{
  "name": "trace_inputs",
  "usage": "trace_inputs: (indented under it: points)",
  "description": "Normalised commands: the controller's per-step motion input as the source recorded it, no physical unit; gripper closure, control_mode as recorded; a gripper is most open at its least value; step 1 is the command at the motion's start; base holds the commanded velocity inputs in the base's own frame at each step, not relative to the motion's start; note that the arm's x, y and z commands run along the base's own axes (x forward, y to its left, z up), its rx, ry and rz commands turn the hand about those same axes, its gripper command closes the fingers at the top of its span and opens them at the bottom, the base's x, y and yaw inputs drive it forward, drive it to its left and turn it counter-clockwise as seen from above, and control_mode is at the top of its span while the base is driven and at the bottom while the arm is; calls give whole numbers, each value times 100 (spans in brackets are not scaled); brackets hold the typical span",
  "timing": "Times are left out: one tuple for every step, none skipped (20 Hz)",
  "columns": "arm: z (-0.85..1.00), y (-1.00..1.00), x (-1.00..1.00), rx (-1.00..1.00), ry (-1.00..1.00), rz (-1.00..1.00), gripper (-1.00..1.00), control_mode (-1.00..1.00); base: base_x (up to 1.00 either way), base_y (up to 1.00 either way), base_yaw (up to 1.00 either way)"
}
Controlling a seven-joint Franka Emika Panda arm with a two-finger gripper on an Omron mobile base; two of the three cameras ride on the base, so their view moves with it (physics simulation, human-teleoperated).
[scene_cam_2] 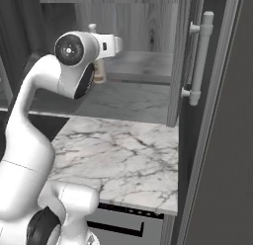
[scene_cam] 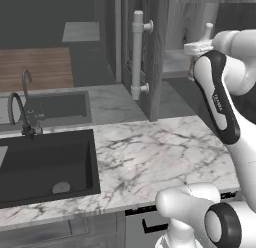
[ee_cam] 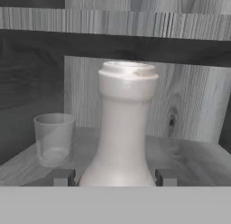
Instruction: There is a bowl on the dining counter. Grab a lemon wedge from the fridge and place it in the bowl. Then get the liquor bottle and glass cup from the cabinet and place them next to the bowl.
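The liquor bottle [ee_cam: 124,128], with a pale whitish neck, stands on the grey shelf [ee_cam: 194,160] inside the open dark wood-grain cabinet [scene_cam_2: 143,21]. My gripper [ee_cam: 114,177] reaches into the cabinet, and its two fingertips [ee_cam: 63,177] press against the bottle's middle from both sides. From the right base view the bottle's brownish lower part [scene_cam_2: 100,75] shows just behind the white hand. In the left base view the bottle top [scene_cam: 208,28] pokes up above the hand. The clear glass cup [ee_cam: 54,139] stands on the same shelf, left of the bottle and apart from it.
The open cabinet door [scene_cam: 152,57] with its pale bar handle [scene_cam: 137,54] juts out left of the arm. Below lies a marble counter [scene_cam: 150,157] with a dark sink [scene_cam: 45,164] and faucet [scene_cam: 20,114]. Another bar handle [scene_cam_2: 200,59] is at the right.
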Motion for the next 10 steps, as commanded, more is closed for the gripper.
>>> trace_inputs:
  points:
    - [0, 0, -100, 1, -2, -4, 100, -100, 0, 0, 0]
    - [0, 0, -100, 1, -3, -5, 100, -100, 0, 0, 0]
    - [0, 0, -100, 1, -3, -5, 100, -100, 0, 0, 0]
    - [0, 0, -100, 1, -4, -5, 100, -100, 0, 0, 0]
    - [0, 0, -100, 1, -4, -4, 100, -100, 0, 0, 0]
    - [1, 0, -100, 2, -4, -4, 100, -100, 0, 0, 0]
    - [1, 0, -100, 2, -4, -4, 100, -100, 0, 0, 0]
    - [2, 0, -100, 2, -4, -4, 100, -100, 0, 0, 0]
    - [0, 0, -100, 1, -5, -4, 100, -100, 0, 0, 0]
    - [0, 0, -100, 0, -7, -4, 100, -100, 0, 0, 0]
